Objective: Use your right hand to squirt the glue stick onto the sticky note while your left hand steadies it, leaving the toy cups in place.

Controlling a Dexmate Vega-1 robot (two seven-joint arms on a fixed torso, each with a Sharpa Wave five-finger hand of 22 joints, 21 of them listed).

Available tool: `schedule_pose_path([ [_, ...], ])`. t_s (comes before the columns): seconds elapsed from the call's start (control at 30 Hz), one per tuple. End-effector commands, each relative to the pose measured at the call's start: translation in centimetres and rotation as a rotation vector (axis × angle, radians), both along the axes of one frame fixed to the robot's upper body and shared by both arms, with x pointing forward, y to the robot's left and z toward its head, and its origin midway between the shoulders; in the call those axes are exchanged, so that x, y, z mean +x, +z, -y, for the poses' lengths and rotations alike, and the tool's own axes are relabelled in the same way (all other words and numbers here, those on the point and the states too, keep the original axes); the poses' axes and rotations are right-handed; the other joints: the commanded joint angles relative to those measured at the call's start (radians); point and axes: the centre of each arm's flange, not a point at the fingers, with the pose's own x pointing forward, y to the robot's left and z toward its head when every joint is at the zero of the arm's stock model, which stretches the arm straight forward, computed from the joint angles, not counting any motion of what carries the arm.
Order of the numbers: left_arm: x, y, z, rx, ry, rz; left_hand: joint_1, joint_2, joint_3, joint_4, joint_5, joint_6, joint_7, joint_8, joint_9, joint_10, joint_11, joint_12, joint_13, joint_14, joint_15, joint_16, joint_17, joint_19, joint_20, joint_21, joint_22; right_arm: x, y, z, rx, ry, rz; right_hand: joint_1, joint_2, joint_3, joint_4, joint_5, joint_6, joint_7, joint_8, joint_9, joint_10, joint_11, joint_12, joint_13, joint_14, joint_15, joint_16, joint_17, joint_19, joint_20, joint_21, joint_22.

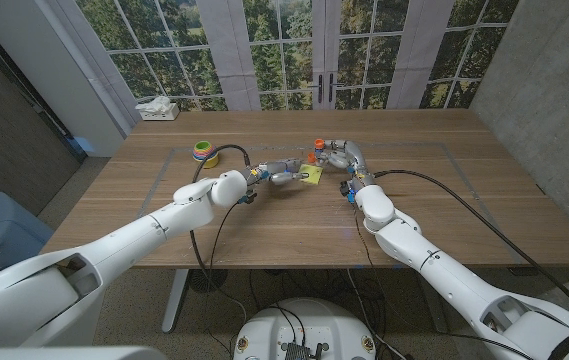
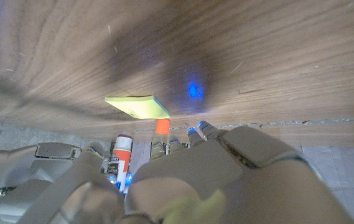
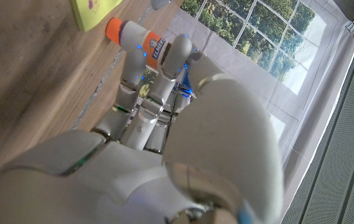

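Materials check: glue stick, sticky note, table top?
Glue stick: likely smooth plastic, white printed body, orange tip. Sticky note: a matte yellow paper pad, with edge thickness visible. Table: wood or wood-look laminate, with brown grain lines and a low sheen.

The head camera looks down across the table (image 1: 264, 215); both wrist cameras sit close behind their hands, sharing the sticky note (image 2: 138, 106).
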Motion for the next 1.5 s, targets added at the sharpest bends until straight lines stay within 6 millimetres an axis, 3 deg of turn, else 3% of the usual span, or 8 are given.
schedule_pose_path([
  [0.03,-0.3,0.1,-0.7,-0.131,-0.055,0.006,-0.002,0.018,0.001,-0.011,0.003,-0.053,-0.011,0.006,0.002,-0.100,0.001,-0.001,0.003,-0.169,-0.001,-0.002,0.003,-0.267,-0.003,0.000,0.002,-0.4,0.4,0.2,0.007,-0.015,0.017,0.003,0.000,0.017,0.015,-0.004,0.074,-0.005,0.008,0.001,0.138,-0.047,0.023,0.207,0.013,0.002,0.005,0.002,0.010,-0.133,-0.002,0.000],
  [0.6,-1.3,-0.4,-2.1,-0.299,-0.139,0.020,-0.004,0.022,-0.001,-0.011,0.003,-0.073,-0.016,0.011,0.002,-0.131,-0.005,0.002,0.003,-0.178,-0.014,0.003,0.004,-0.259,-0.005,0.005,0.002,-1.4,1.0,0.6,-0.023,-0.090,0.056,0.006,-0.022,0.031,0.015,-0.017,0.101,-0.016,0.010,-0.009,0.152,-0.053,0.020,0.212,0.021,0.003,-0.003,-0.002,0.016,-0.132,-0.014,-0.010],
  [0.87,-1.6,-0.3,-2.7,-0.400,-0.182,0.034,0.002,0.028,0.002,-0.017,0.003,-0.057,-0.018,0.022,0.002,-0.109,-0.009,0.015,0.002,-0.152,-0.021,0.013,0.002,-0.220,-0.001,0.017,0.001,-1.9,1.1,1.1,-0.045,-0.146,0.067,0.006,-0.028,0.044,0.016,-0.019,0.114,-0.021,0.012,-0.014,0.157,-0.056,0.011,0.205,0.012,0.004,-0.017,-0.011,0.014,-0.132,-0.021,-0.013],
  [1.5,-1.9,-0.1,-4.0,-0.547,-0.233,-0.009,0.012,0.034,0.008,-0.029,0.002,-0.041,-0.018,0.028,0.002,-0.081,-0.015,0.024,0.002,-0.127,-0.024,0.017,0.001,-0.190,0.002,0.022,0.001,-3.4,0.2,2.8,-0.143,-0.353,0.142,0.003,-0.030,0.061,0.019,-0.022,0.120,-0.019,0.007,-0.023,0.162,-0.055,0.002,0.201,0.010,0.004,-0.027,-0.014,0.013,-0.134,-0.024,-0.013],
])
